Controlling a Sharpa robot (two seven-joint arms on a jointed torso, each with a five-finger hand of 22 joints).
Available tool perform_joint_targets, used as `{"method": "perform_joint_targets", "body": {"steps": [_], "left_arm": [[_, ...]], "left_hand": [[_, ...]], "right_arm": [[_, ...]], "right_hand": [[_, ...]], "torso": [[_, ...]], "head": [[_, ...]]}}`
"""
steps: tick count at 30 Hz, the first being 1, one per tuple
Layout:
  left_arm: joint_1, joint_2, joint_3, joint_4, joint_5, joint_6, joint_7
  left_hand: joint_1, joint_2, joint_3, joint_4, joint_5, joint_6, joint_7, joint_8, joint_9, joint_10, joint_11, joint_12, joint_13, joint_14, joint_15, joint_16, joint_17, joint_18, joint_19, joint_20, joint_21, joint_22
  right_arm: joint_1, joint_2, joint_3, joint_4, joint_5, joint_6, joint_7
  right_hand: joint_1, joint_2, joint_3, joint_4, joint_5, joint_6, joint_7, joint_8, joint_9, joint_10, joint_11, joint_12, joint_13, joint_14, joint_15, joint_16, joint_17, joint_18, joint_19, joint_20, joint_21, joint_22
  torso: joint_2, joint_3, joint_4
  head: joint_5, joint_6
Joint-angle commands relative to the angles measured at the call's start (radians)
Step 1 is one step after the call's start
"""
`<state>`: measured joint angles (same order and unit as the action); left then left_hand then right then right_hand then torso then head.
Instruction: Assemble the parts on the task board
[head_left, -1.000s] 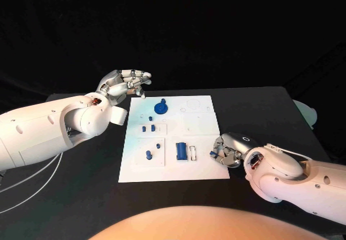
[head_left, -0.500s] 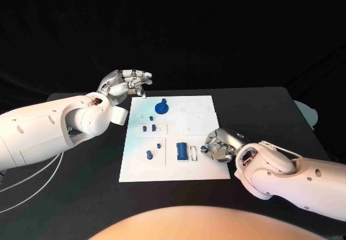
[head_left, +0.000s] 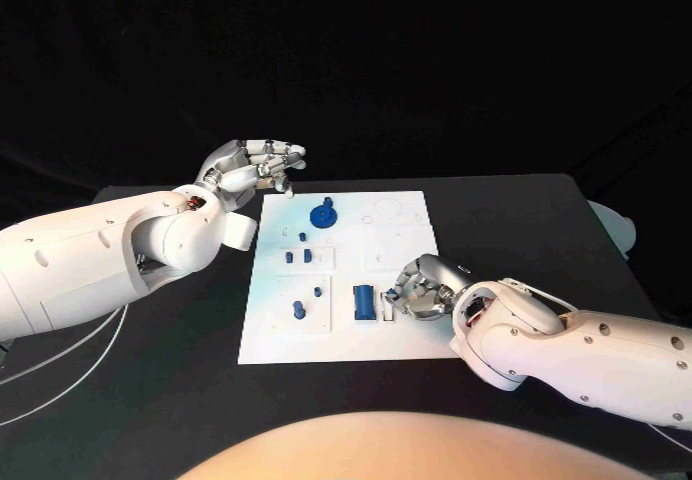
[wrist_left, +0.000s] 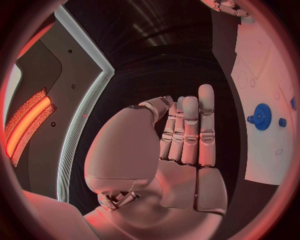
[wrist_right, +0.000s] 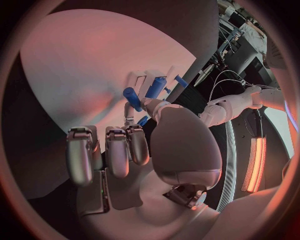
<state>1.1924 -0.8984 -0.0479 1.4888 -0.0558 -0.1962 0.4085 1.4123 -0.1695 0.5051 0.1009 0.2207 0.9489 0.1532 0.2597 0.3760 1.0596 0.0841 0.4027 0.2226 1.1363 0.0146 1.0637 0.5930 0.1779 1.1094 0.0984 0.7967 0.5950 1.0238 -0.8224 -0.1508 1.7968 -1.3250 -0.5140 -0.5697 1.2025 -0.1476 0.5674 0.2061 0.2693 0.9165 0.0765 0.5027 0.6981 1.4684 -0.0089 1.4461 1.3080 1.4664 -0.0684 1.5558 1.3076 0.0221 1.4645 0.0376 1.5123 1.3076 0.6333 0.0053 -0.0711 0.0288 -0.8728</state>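
Looks like the right hand (head_left: 420, 290), fingers closed on a small blue part, is moving toward the blue block (head_left: 364, 301) near the middle of the board's (head_left: 411, 345) near half; left hand (head_left: 254, 165) is hanging loosely curled and empty off the far-left corner, so next it's needing a clean placement

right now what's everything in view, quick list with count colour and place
table: one, black, under everything
task board: one, white, middle of the table
gear-shaped part: one, blue, far end of the task board
small parts: a few, blue, in the board's left column; too small to count surely
block part: one, blue, near end of the board, beside a white piece, just left of the right hand
left hand: silver, raised off the board's far left corner, fingers curled in, holding nothing
right hand: silver, over the board's near right part by the block part; holding a small blue part
arms: two, white, one from each side
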Motion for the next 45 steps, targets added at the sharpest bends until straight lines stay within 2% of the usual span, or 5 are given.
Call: {"method": "perform_joint_targets", "body": {"steps": [1, 9, 14, 29, 45], "left_arm": [[0.001, 0.002, 0.001, 0.003, 0.004, 0.015, 0.004], [0.001, 0.003, 0.001, 0.004, 0.004, 0.018, 0.001], [0.001, 0.004, 0.001, 0.003, 0.003, 0.019, 0.0], [0.001, 0.005, 0.001, 0.001, 0.003, 0.022, -0.002], [0.001, 0.004, 0.001, 0.0, 0.003, 0.022, -0.002]], "left_hand": [[0.002, 0.011, 0.002, 0.001, 0.007, -0.008, 0.002, 0.005, 0.001, -0.005, 0.001, 0.005, 0.001, -0.007, -0.003, -0.001, -0.002, 0.006, 0.008, -0.001, -0.005, -0.001], [0.001, 0.012, 0.002, 0.002, 0.006, -0.008, 0.003, 0.006, 0.001, -0.006, 0.002, 0.007, 0.001, -0.007, -0.003, -0.001, -0.002, 0.006, 0.008, -0.001, -0.006, -0.001], [0.001, 0.012, 0.002, 0.001, 0.006, -0.009, 0.003, 0.006, 0.001, -0.006, 0.002, 0.007, 0.001, -0.007, -0.003, -0.001, -0.002, 0.006, 0.008, -0.001, -0.006, -0.001], [0.0, 0.012, 0.002, 0.002, 0.006, -0.009, 0.003, 0.006, 0.001, -0.007, 0.002, 0.007, 0.001, -0.008, -0.002, -0.001, -0.002, 0.006, 0.008, 0.0, -0.006, -0.002], [-0.001, 0.012, 0.002, 0.003, 0.006, -0.009, 0.003, 0.006, 0.001, -0.008, 0.003, 0.008, 0.002, -0.008, -0.002, -0.001, -0.003, 0.006, 0.008, 0.0, -0.007, -0.002]], "right_arm": [[0.0, 0.013, 0.0, -0.012, 0.044, 0.046, 0.001], [0.0, 0.036, 0.0, -0.033, 0.043, 0.079, -0.014], [0.0, 0.044, 0.0, -0.039, 0.037, 0.087, -0.019], [0.0, 0.054, 0.0, -0.039, 0.017, 0.082, -0.027], [0.0, 0.051, 0.0, -0.029, -0.017, 0.071, -0.029]], "right_hand": [[-0.011, 0.002, 0.021, -0.027, 0.015, 0.026, -0.017, 0.005, 0.025, 0.031, -0.005, 0.004, 0.168, 0.097, -0.009, 0.002, 0.228, -0.009, 0.09, -0.009, 0.004, 0.238], [-0.031, 0.005, 0.008, -0.021, 0.014, 0.039, -0.022, 0.011, 0.027, 0.032, -0.009, 0.006, 0.17, 0.097, -0.013, 0.003, 0.229, -0.009, 0.09, -0.012, 0.005, 0.238], [-0.048, 0.006, -0.006, -0.015, -0.011, 0.047, -0.026, 0.017, 0.03, 0.033, -0.013, 0.006, 0.17, 0.097, -0.016, 0.002, 0.228, -0.009, 0.09, -0.015, 0.004, 0.238], [-0.079, 0.009, -0.025, 0.005, -0.029, 0.059, -0.031, 0.027, 0.035, 0.033, -0.017, 0.005, 0.17, 0.097, -0.019, 0.002, 0.227, -0.009, 0.09, -0.018, 0.003, 0.238], [-0.124, -0.004, -0.06, 0.039, -0.06, 0.063, -0.033, 0.036, 0.039, 0.034, -0.019, 0.006, 0.172, 0.096, -0.022, 0.001, 0.227, -0.009, 0.09, -0.021, 0.004, 0.239]], "torso": [[0.0, 0.0013, -0.0013], [0.0, 0.001, -0.0008], [0.0, 0.0011, -0.0021], [0.0, 0.0011, -0.0019], [-0.001, 0.0012, -0.0024]], "head": [[0.001, 0.0], [0.003, 0.0], [0.005, 0.0], [0.005, 0.0], [0.006, 0.0]]}}
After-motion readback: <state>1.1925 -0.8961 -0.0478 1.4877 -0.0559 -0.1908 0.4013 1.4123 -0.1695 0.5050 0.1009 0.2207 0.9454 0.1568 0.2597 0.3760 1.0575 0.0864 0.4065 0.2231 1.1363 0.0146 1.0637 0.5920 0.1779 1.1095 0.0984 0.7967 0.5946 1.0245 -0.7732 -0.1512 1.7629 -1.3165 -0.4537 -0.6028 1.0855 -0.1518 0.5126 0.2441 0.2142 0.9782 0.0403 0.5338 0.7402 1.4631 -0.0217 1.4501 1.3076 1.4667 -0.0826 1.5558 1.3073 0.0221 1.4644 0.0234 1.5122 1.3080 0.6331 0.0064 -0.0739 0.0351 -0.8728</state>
